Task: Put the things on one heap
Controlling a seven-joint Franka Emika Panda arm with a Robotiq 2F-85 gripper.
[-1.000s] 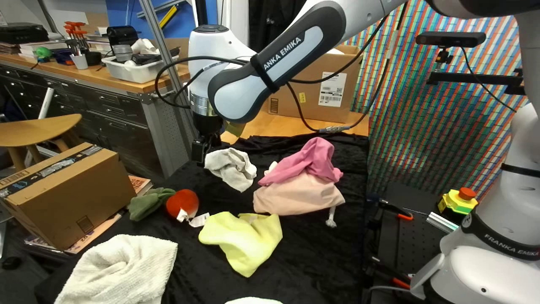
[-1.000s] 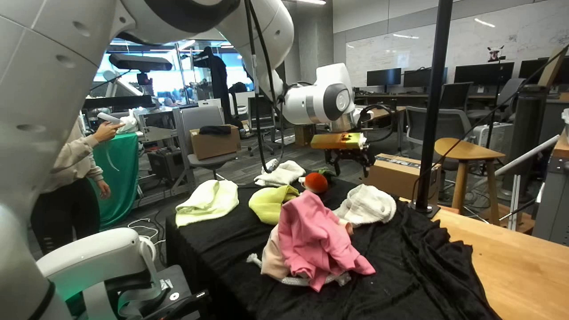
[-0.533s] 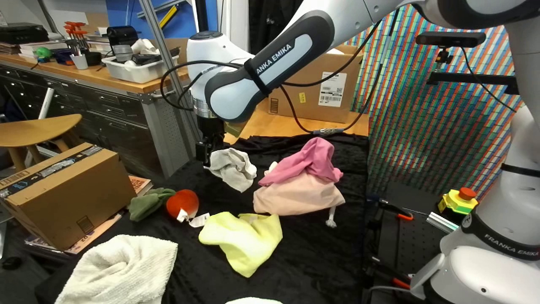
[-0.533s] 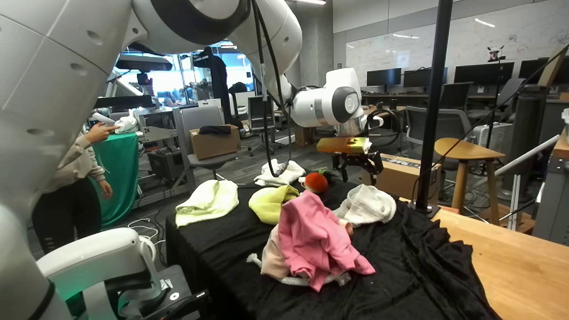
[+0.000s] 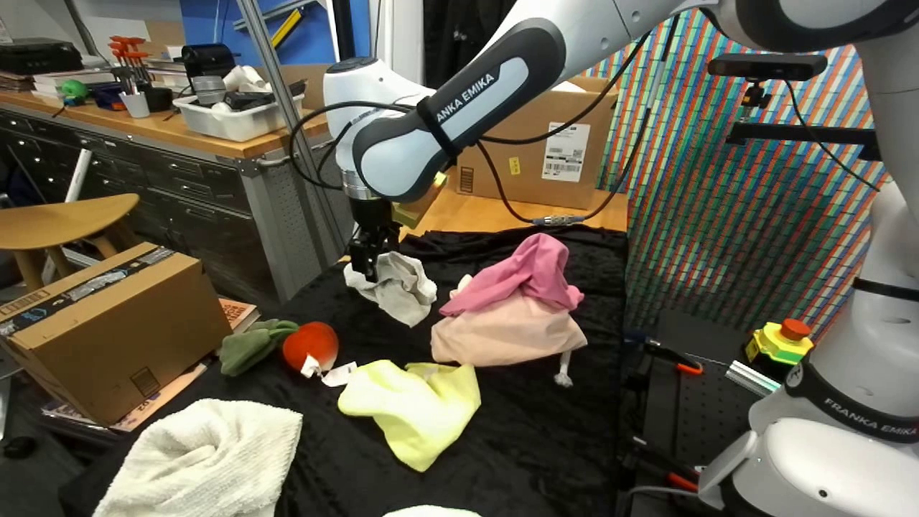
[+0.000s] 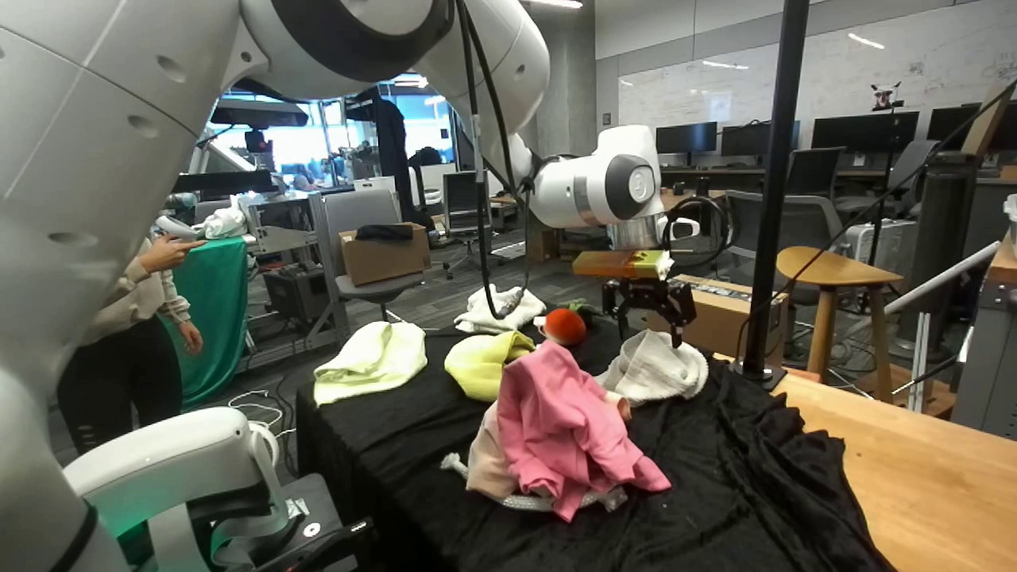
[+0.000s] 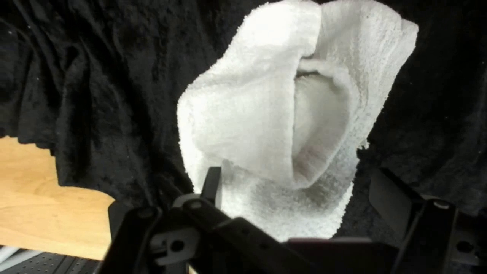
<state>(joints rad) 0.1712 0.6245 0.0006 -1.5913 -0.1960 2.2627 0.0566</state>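
Note:
A crumpled grey-white cloth (image 5: 402,291) lies on the black-covered table; it also shows in both other views (image 6: 659,367) (image 7: 243,121). My gripper (image 5: 365,267) is open above its far end, with one finger (image 7: 214,184) over the cloth and the other beyond its edge in the wrist view. Nothing is between the fingers. A pink cloth (image 5: 531,273) lies on a peach bag (image 5: 506,337) with a white cord. A yellow cloth (image 5: 413,409), a red plush ball (image 5: 312,345) with a green part (image 5: 251,346), and a white towel (image 5: 208,459) lie apart. A pale yellow-green cloth (image 6: 373,361) lies near the table edge.
A cardboard box (image 5: 122,330) stands beside the table. A black pole (image 6: 767,222) stands close to the grey-white cloth on the wooden tabletop (image 6: 937,477). A large carton (image 5: 531,154) stands at the back. A person (image 6: 135,310) stands by a green-draped table.
My open gripper has come down and moved over the grey-white cloth, rightward in both exterior views. The cloths and the plush lie as before.

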